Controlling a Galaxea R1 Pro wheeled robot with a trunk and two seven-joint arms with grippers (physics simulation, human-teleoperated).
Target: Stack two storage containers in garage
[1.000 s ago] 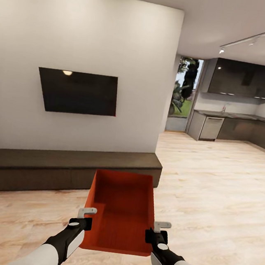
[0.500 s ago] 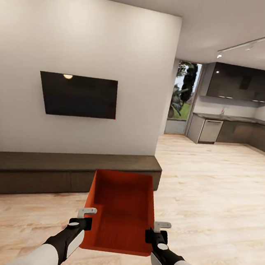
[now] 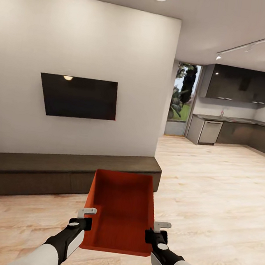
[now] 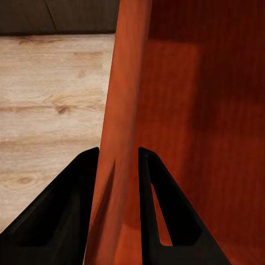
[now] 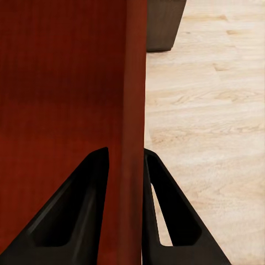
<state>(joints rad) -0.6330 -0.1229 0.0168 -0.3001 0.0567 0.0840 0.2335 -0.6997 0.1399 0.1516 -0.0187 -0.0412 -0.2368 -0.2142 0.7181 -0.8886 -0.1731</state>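
Note:
One orange-red storage container point(image 3: 121, 210) is held in the air in front of me, open top up, above the living room's light wood floor. My left gripper point(image 3: 87, 220) is shut on its left wall near the near corner, and my right gripper point(image 3: 156, 231) is shut on its right wall. In the left wrist view the black fingers point(image 4: 72, 210) of the left gripper point(image 4: 118, 152) pinch the thin orange wall point(image 4: 126, 99). The right wrist view has the right gripper point(image 5: 126, 150) clamped on the other wall point(image 5: 135, 83) the same way. The bin looks empty.
A long dark low cabinet point(image 3: 61, 173) runs along the white wall just beyond the container, under a wall-mounted TV point(image 3: 79, 97). To the right the wood floor point(image 3: 217, 188) opens toward a dark kitchen point(image 3: 232, 128) and a glass door point(image 3: 182, 99).
The whole picture has slid down a little, bringing ceiling lights into view, so the camera has moved. The container and both grippers keep the same place in the view.

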